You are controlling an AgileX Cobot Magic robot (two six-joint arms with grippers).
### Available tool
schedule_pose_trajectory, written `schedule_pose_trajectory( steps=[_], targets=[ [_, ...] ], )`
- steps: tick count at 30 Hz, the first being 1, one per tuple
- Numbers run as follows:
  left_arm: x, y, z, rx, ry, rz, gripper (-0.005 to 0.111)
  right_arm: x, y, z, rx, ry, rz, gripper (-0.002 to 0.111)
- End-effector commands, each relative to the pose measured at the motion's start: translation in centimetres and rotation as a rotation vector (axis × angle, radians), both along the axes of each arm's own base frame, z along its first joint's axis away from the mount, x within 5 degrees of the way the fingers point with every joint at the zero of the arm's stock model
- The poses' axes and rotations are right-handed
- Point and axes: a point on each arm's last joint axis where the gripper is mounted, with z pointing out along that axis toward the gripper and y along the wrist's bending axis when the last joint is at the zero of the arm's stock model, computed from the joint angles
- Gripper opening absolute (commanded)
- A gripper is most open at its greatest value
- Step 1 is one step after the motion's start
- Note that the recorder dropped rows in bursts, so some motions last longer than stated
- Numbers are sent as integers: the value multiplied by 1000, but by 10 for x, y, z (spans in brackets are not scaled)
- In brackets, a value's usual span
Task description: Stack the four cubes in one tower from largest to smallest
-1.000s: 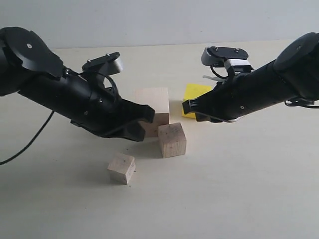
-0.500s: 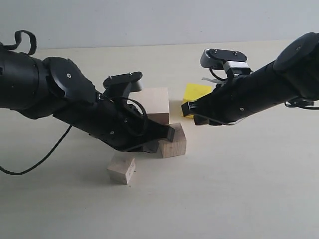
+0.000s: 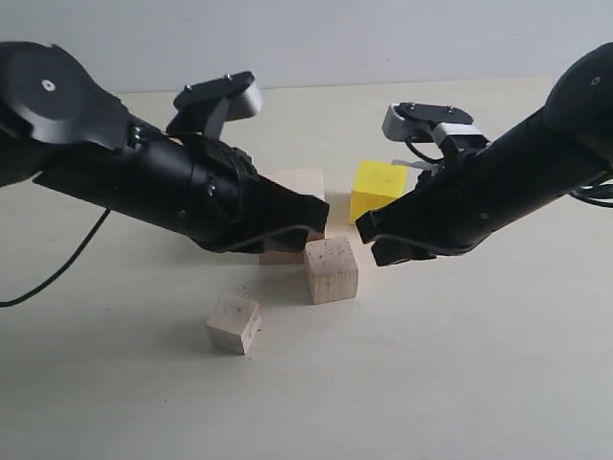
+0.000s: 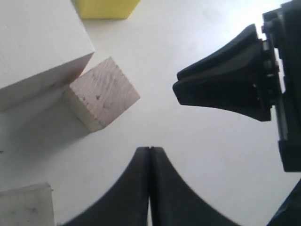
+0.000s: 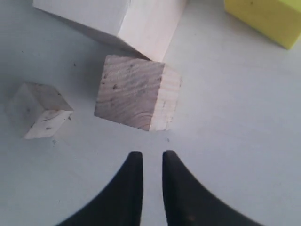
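- large cube (image 3: 295, 184): pale wood, rearmost, partly hidden
- yellow cube (image 3: 375, 188): bright yellow, right of the large cube, apart
- medium cube (image 3: 330, 270): pale wood, just beside the large cube's front corner
- small cube (image 3: 233, 323): pale wood, slightly turned, alone at front left

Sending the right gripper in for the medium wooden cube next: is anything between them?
Nothing visible: only bare table lies between the right gripper and the medium wooden cube. The shut left gripper hangs close to that cube, but off that line.
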Motion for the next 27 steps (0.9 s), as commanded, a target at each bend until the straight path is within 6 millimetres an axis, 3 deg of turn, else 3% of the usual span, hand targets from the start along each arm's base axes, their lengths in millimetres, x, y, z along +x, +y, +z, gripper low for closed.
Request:
schedule_pose_trajectory(
  steps=[1, 10, 17, 23, 27],
  targets=[
    [-13, 10, 22, -24, -57, -22, 0, -7, -3, 21, 17, -56, -8, 26],
    [-26, 27, 30, -23, -109, -19, 0, -1, 0, 15, 41, -54, -65, 77],
    [-27, 27, 31, -24, -114, -20, 0, -2, 2, 16, 70, -36, -78, 77],
    [-27, 28, 32, -23, -124, -24, 0, -7, 17, 17, 63, -79, -43, 77],
    [-30, 31, 41, -42, -149, -24, 0, -4, 20, 14, 50, -115, -65, 77]
  ],
)
